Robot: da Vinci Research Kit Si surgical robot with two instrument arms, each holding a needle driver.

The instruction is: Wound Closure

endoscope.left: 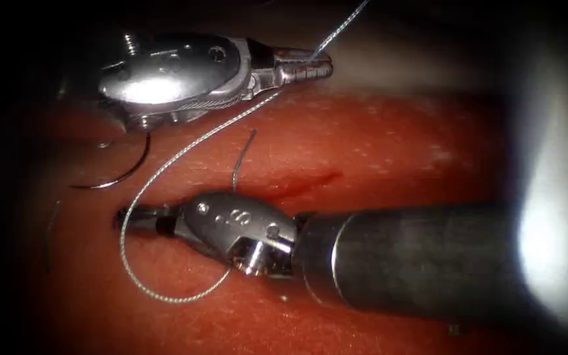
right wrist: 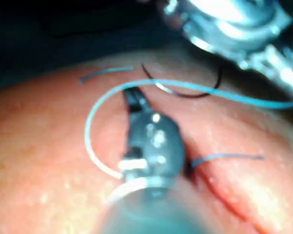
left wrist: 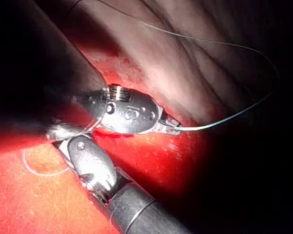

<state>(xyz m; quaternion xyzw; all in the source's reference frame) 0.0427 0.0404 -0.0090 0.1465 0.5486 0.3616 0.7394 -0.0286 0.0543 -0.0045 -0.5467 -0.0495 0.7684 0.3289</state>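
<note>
In the endoscope view the left arm's tool lies across the top of the scene, its jaws clamped on the thread, which runs up and away from the tips and also sweeps down in a wide loop over the tissue. That loop curves around the tip of the right arm's tool and passes under its wrist. The right tool comes in from the right on a long dark shaft, its jaws drawn close together at the left end of the cut; whether they pinch anything cannot be told. The curved needle lies free on the tissue left of the cut, just below the left tool's wrist, held by neither tool and not in the tissue. A short cut end of thread stands up beside the cut (a second one lies at the far left). A streak of red fluid marks the cut.
</note>
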